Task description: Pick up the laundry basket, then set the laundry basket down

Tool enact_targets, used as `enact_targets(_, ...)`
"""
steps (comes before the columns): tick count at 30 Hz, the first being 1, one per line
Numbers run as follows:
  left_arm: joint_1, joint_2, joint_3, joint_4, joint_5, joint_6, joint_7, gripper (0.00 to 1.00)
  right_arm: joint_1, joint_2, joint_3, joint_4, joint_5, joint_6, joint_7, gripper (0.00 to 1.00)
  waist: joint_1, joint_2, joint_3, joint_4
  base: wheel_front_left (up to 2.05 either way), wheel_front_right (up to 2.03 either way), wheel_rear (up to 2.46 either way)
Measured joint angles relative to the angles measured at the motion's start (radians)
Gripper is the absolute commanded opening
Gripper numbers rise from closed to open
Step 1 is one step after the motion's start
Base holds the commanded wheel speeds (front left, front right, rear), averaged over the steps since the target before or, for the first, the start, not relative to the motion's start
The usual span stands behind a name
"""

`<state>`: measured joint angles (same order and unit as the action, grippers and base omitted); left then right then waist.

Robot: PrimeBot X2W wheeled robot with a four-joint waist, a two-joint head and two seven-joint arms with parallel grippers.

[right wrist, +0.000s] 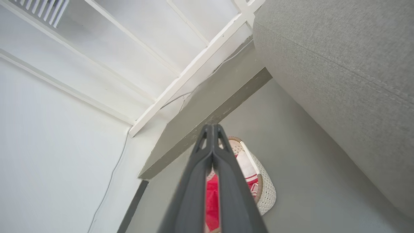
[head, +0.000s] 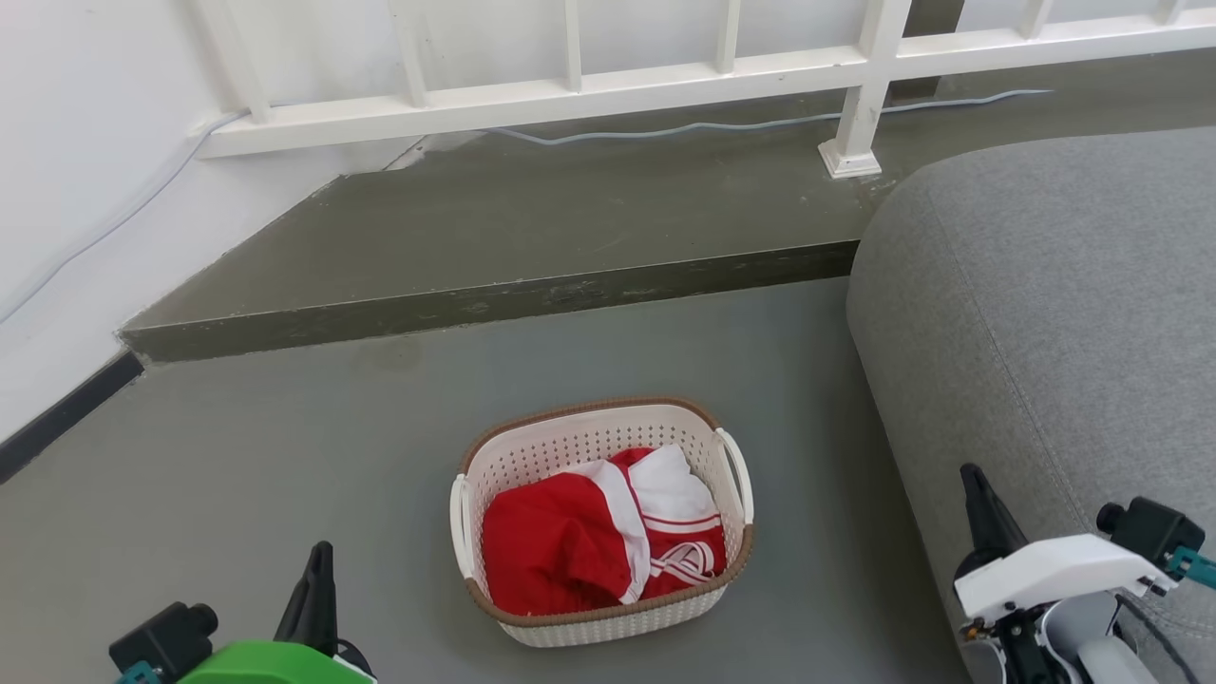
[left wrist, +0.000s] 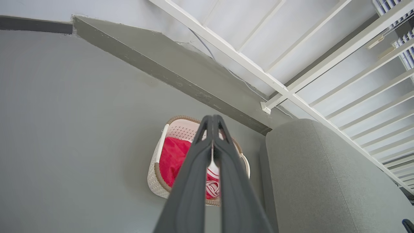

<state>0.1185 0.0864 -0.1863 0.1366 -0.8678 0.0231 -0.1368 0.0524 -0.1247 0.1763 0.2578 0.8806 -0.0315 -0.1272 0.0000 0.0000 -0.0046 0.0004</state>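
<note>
Basket check, going left to right. Left end effector [head: 322, 556] hangs low, well to the left of the grey sofa [head: 1054, 313]. In the left wrist view its two dark fingers are pressed tip to tip with nothing between them.

Next over, the laundry basket [head: 579, 445] sits flat and upright on the floor [head: 285, 446]. It's near the sofa's left side but clear of it, with a red and white garment [head: 560, 546] bundled inside. It has two white loop handles, one [head: 461, 527] on the side away from the sofa and one [head: 739, 475] on the sofa side. Both are free, with nothing hooked on them.

Right end effector [head: 974, 480] hovers at the sofa's near left edge. Its fingers are closed together too, gripping nothing.

Which step is this? Honestly can't pin it down. A basket on the floor with both arms off it fits the stretch ahead of a lift. It fits just as well a basket that went up and is back down, in which case it lies where the task wants it. So I won't call a next move from this. What I can say is that the handles look like the natural grab points, one per side. The load looks light and soft, sitting a bit toward the near end.
</note>
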Motion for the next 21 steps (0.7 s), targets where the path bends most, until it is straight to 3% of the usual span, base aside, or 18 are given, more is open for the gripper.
enact_targets(21, -0.048, 0.004, 0.054, 0.035, -0.261, -0.041, 0.054, 0.00, -0.030, 0.014, -0.079, 0.000, 0.249, 0.044, 0.064, 0.00, 0.0000, 0.0000, 0.003, 0.000, 0.00, 0.00, 0.00)
